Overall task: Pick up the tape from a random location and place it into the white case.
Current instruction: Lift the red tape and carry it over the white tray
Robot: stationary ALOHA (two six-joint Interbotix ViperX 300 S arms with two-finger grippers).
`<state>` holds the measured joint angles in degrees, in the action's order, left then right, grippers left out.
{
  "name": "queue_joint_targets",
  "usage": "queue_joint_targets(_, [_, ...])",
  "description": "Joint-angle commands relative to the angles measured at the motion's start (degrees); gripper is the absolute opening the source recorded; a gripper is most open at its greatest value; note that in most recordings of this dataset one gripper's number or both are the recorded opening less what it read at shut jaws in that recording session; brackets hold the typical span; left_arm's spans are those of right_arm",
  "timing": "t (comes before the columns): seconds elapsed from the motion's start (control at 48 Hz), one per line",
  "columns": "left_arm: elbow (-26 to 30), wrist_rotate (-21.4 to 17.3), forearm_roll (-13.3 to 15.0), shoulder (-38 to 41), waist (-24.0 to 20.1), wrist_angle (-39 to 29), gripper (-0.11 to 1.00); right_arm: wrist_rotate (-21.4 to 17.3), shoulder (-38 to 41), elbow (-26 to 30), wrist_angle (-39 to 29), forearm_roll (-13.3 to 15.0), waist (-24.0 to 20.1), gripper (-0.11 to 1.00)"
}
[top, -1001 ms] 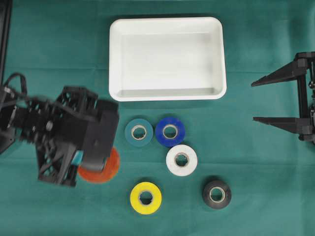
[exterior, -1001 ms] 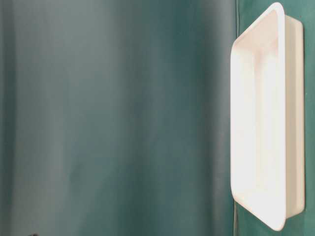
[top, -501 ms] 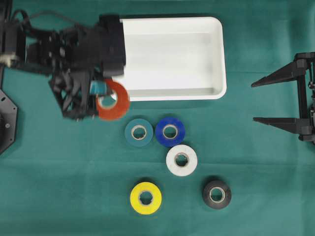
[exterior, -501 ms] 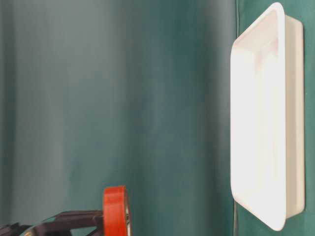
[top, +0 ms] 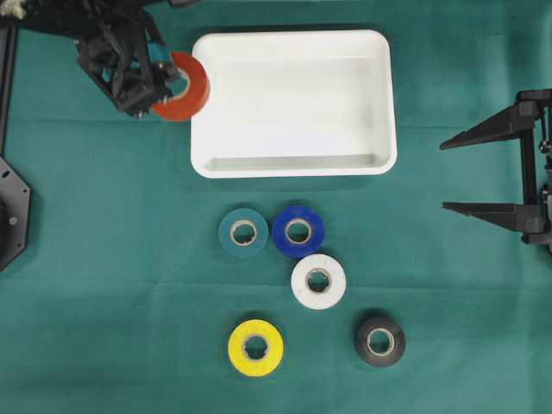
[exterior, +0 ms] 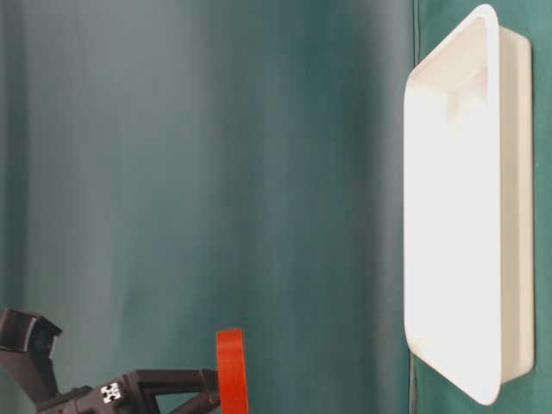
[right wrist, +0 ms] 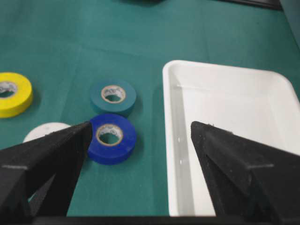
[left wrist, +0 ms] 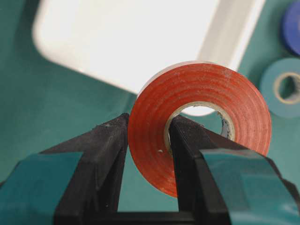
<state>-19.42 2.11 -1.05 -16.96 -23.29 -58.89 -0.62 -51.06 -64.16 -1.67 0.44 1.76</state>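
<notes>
My left gripper is shut on a red tape roll, one finger through its core and one outside. It holds the roll in the air at the upper left, overlapping the left rim of the white case. In the left wrist view the red tape stands between the fingers, with the white case beyond it. The table-level view shows the red tape edge-on, well off the cloth, apart from the white case. My right gripper is open at the right edge with nothing between its fingers.
Below the case lie loose rolls: teal, blue, white, yellow and black. The right wrist view shows the blue roll and teal roll left of the case rim. Green cloth covers the table.
My left gripper has carried the red tape through the air from over the lower left of the table to the case's left rim. The right arm has not moved.
</notes>
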Motion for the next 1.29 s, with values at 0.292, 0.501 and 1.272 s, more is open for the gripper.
queue_joint_targets(0.292, [4.48, -0.35, -0.09, 5.27, 0.44, 3.16, 0.22, 0.09, 0.26, 1.58, 0.09, 0.09, 0.09, 0.9])
queue_joint_targets(0.501, [11.34, -2.29, -0.09, 11.16, 1.14, 3.78, 0.22, 0.09, 0.26, 1.58, 0.09, 0.09, 0.09, 0.9])
queue_joint_targets(1.272, [25.84, -4.92, -0.09, 23.99, 1.49, 1.67, 0.22, 0.18, 0.26, 1.67, 0.09, 0.18, 0.35, 0.9])
